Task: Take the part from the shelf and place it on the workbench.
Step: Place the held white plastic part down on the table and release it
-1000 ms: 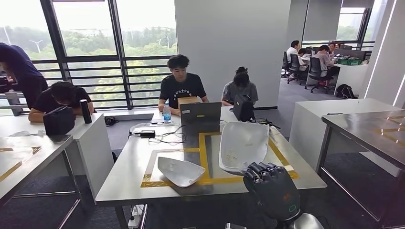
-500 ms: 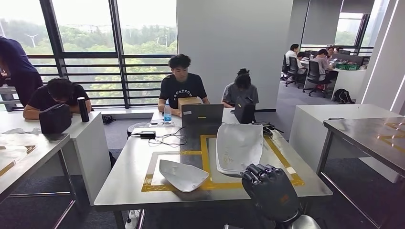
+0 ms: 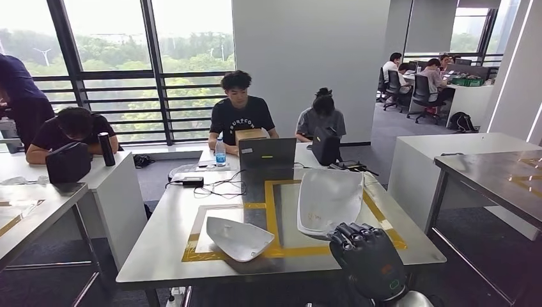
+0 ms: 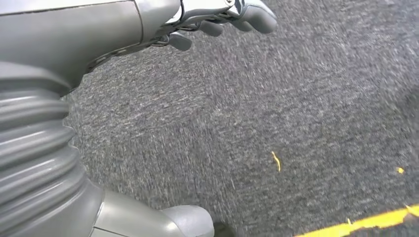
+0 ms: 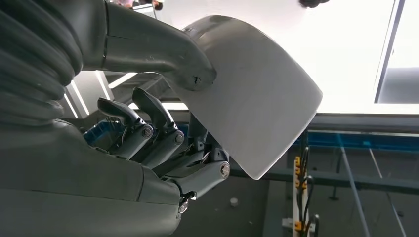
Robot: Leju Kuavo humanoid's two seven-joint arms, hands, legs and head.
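Head view: right hand (image 3: 371, 259) grips the near end of a large white part (image 3: 329, 199), held over the workbench (image 3: 166, 240) inside its yellow tape outline (image 3: 271, 211); a smaller white shell (image 3: 238, 238) lies beside it.
Left wrist view: left hand (image 4: 217, 19) hangs above grey carpet (image 4: 276, 113), fingers loosely apart, holding nothing.
Right wrist view: thumb (image 5: 163, 54) and fingers (image 5: 158, 118) clamp the part's edge.

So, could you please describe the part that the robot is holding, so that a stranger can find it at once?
Start from the steel workbench with yellow tape rectangles, in front of the two seated people. Over its right-hand rectangle the right hand grips a large white curved shell part by its near edge. Unlike the smaller white part lying by itself on the left rectangle, it is longer and held in the fingers.
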